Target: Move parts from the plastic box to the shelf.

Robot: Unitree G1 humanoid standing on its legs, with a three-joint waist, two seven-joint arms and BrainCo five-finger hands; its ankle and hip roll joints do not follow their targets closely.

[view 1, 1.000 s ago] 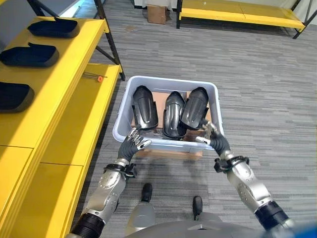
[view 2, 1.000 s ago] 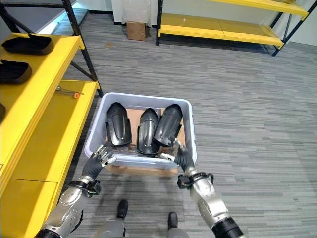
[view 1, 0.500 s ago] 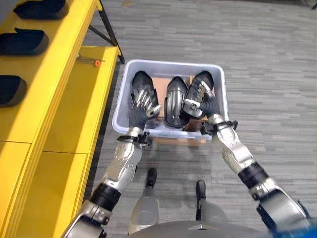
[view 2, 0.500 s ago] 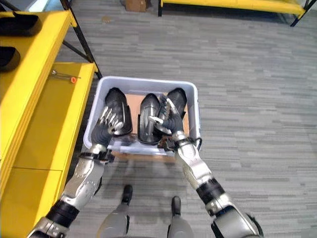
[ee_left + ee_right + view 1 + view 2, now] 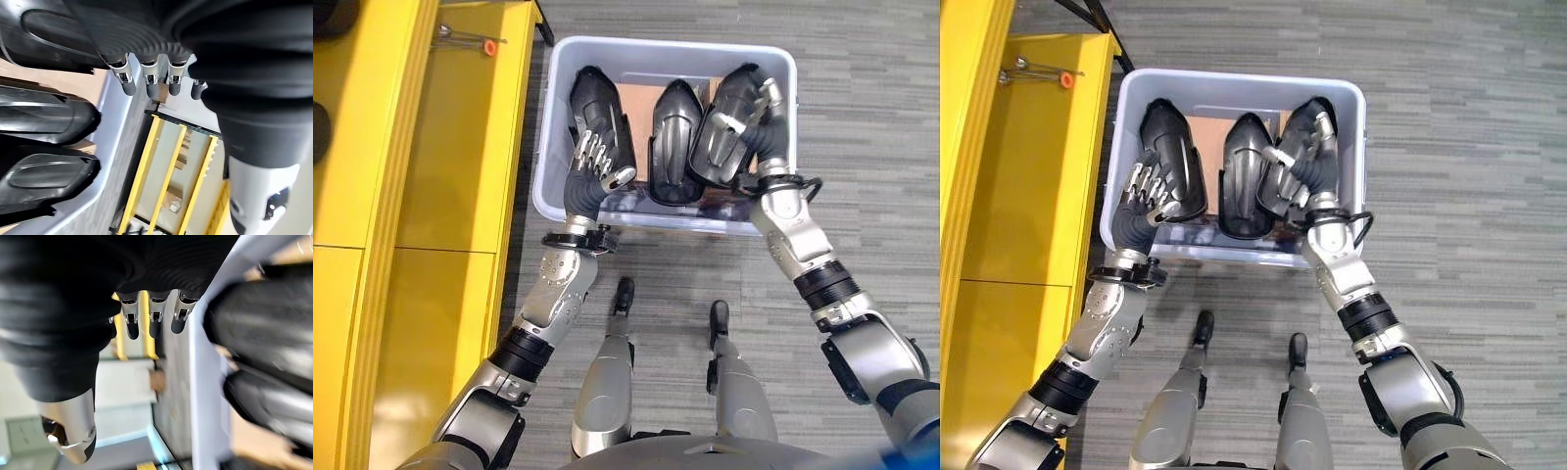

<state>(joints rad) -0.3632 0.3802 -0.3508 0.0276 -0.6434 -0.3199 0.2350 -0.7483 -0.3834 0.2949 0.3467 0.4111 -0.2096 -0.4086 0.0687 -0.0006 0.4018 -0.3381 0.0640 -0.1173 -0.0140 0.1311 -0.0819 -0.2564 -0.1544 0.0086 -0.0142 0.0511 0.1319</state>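
We see the plastic box (image 5: 548,117) sitting on the grey floor just beside the lower level of the yellow shelf (image 5: 450,147), and everything here is easiest placed against that box. Inside it three black parts stand side by side on a brown cardboard sheet (image 5: 634,98): the left part (image 5: 597,98) nearest the shelf-side wall, the middle part (image 5: 674,137) in the centre, and the right part (image 5: 724,137) against the far-side wall. Our left hand (image 5: 592,176) reaches over the box's near rim and lies along the left part, its fingers (image 5: 149,78) straight and loosely spread, not wrapped round anything. Our right hand (image 5: 759,122) comes over the near rim at the box's other corner and moves over the right part, fingers (image 5: 155,316) extended and relaxed, the thumb apart; we cannot tell whether the palm actually presses on the part. All three parts are in the box. A small tool with an orange tip (image 5: 470,41) lies on the shelf's lower level, near the box's far corner.
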